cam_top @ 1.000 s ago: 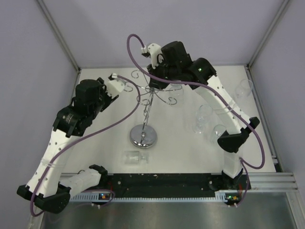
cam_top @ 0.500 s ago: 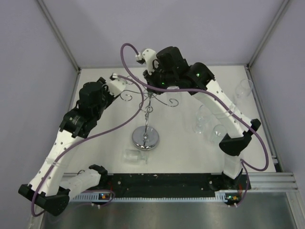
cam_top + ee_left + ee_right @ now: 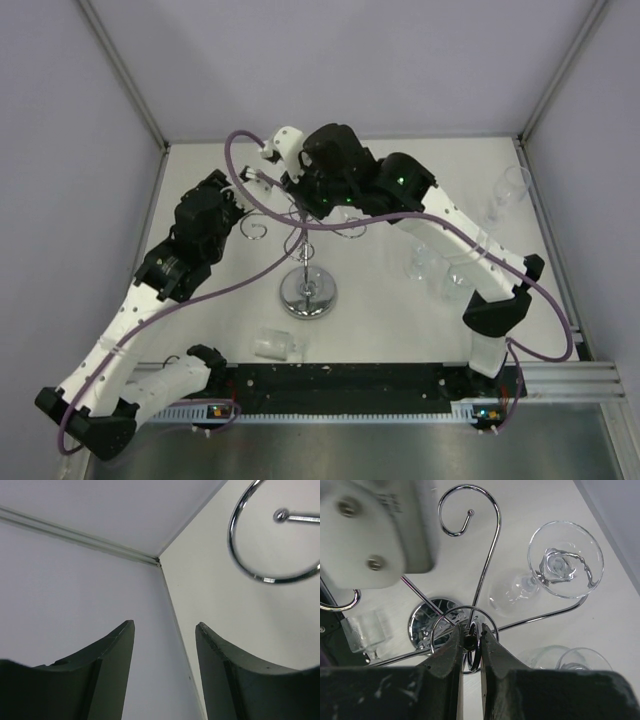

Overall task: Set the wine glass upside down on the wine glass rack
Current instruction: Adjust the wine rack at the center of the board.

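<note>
Two tools: right tool [image 3: 469, 631] pinches wine glass rack [image 3: 308, 292] top; left tool [image 3: 165, 625] gapes, seemingly empty, beside wall [image 3: 75, 580].

Right gripper [image 3: 470, 630] pinched tight on the top of the shiny wine glass rack [image 3: 422, 630]. One wine glass [image 3: 565, 565] mouth-up just beside a curly arm. More glasses [image 3: 570, 661] lower right.

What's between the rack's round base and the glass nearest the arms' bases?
Nothing; the top view shows only bare table between the rack's base and that glass.
</note>
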Controlling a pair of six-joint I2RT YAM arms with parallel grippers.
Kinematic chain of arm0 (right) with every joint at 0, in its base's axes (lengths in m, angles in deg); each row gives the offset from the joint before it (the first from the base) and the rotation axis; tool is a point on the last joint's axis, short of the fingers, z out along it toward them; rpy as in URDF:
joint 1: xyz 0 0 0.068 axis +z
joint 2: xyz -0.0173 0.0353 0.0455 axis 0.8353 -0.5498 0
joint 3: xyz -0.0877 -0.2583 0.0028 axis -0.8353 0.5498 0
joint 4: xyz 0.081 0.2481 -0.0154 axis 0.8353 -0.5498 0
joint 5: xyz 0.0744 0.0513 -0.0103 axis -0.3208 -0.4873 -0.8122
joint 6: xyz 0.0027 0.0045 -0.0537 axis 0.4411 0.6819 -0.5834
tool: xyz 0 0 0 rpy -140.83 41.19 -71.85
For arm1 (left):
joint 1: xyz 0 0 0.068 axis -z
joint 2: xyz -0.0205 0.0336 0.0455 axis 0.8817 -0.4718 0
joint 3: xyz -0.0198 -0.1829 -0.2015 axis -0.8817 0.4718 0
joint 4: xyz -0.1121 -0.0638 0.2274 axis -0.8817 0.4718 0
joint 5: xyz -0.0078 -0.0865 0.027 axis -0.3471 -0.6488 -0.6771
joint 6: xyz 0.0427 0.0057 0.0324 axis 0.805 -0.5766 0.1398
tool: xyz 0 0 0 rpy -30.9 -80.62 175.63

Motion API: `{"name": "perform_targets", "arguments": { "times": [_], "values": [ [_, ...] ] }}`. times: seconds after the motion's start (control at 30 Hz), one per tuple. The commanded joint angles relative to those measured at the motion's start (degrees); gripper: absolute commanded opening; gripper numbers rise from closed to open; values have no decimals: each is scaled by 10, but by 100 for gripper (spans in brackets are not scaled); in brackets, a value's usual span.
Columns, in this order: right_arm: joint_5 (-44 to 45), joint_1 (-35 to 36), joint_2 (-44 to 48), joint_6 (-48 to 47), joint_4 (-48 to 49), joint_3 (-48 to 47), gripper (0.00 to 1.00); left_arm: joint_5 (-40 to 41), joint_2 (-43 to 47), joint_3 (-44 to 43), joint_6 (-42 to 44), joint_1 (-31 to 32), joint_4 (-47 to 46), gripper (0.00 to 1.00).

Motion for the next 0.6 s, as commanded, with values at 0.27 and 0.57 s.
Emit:
{"name": "perform_targets", "arguments": {
  "times": [0.27,0.57],
  "values": [
    [229,47,53,-131,132,22,0,48,13,28,47,4,-98,59],
    [302,51,53,-165,166,19,0,57,-10,37,34,14,-152,60]
  ]
}}
